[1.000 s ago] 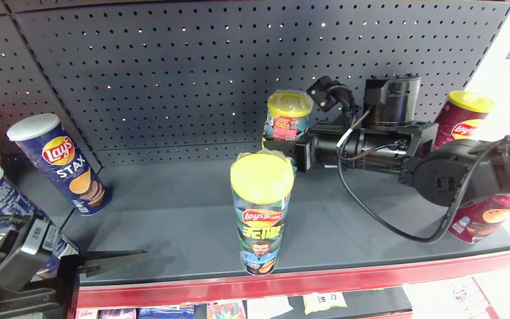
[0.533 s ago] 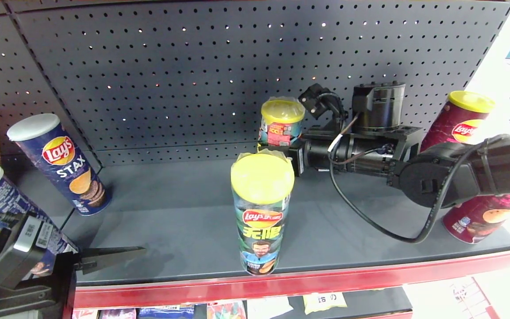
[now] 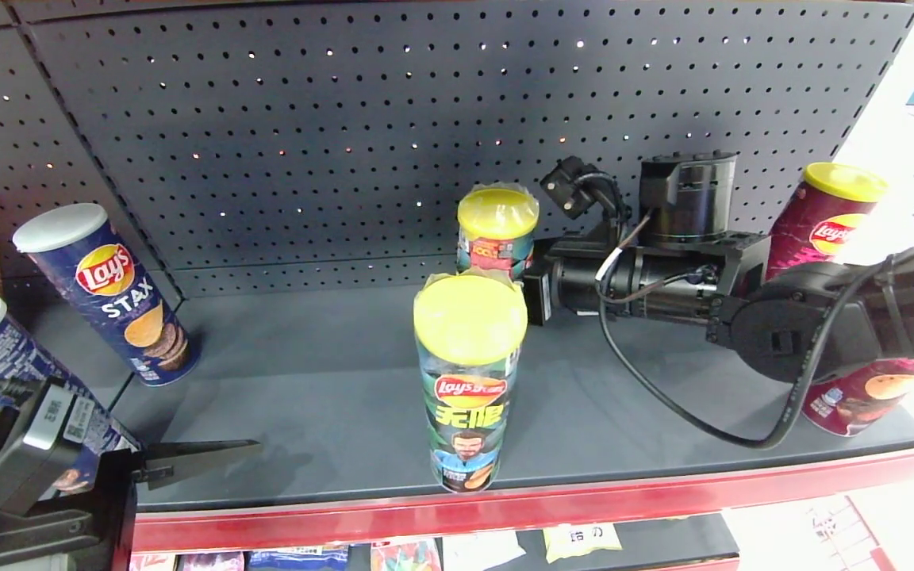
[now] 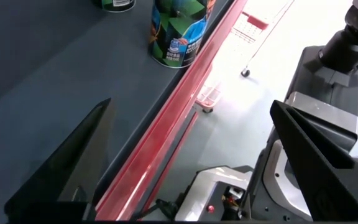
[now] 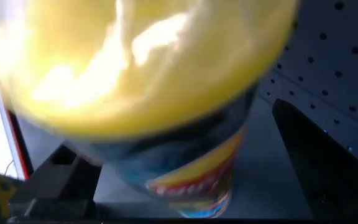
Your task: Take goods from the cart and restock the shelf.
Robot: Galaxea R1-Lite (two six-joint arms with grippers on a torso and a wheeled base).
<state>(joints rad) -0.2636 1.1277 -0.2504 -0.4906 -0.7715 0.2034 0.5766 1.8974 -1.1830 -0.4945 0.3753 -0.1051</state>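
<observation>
Logo labels — blue tube, green tube, rear tube, maroon tube.

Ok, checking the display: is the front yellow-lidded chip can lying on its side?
No, the front chip can stands upright by the shelf's red front edge.

Dark pegboard wall, pale floor.

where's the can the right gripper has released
In the head view, the rear can is mid-shelf near the pegboard, right behind the front can, released by the right gripper.
</observation>
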